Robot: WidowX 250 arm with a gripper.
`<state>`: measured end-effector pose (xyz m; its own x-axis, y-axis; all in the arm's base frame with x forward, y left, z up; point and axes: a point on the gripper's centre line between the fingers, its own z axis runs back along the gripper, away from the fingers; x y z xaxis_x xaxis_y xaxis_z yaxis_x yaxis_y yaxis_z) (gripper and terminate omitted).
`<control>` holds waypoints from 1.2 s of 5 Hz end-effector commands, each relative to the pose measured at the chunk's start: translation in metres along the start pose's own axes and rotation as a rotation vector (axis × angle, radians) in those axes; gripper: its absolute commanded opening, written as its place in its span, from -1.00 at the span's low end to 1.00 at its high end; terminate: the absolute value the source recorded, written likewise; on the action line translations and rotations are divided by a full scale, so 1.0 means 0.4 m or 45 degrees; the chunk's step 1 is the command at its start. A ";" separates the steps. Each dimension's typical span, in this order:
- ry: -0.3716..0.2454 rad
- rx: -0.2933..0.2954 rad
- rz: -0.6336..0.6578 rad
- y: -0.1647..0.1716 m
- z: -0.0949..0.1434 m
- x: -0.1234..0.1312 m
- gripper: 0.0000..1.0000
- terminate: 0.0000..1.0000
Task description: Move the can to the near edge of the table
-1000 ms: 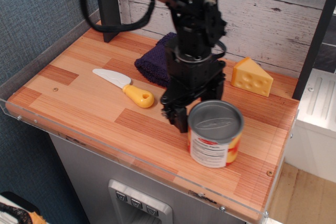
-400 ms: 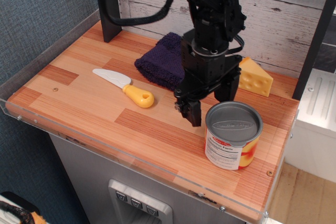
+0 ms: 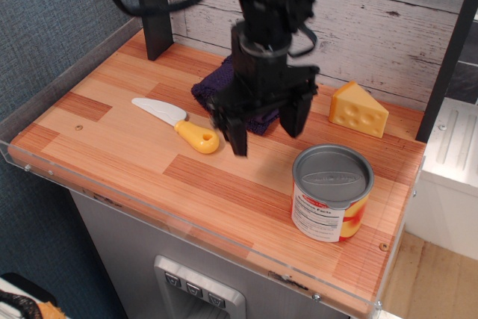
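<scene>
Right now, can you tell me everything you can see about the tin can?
The can is short and wide, made of grey metal, with a ribbed lid that is closed and a little oval stamp in the middle. Its label is white with small print, plus red and yellow at the side. It stands upright on the table near the front right edge. Nothing touches it but the wood. The open pincer hangs up and to its left, well clear of it.
</scene>
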<state>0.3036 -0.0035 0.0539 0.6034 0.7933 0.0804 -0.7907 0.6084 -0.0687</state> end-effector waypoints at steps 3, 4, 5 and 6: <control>-0.108 -0.058 -0.370 0.124 0.094 0.269 1.00 -1.00; -0.098 0.051 -0.460 0.179 0.103 0.291 1.00 -1.00; -0.072 0.074 -0.496 0.250 0.103 0.292 1.00 -1.00; 0.006 0.046 -0.507 0.336 0.104 0.292 1.00 -1.00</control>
<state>0.2615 0.1677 0.0736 0.8617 0.5066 0.0294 -0.5067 0.8621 -0.0054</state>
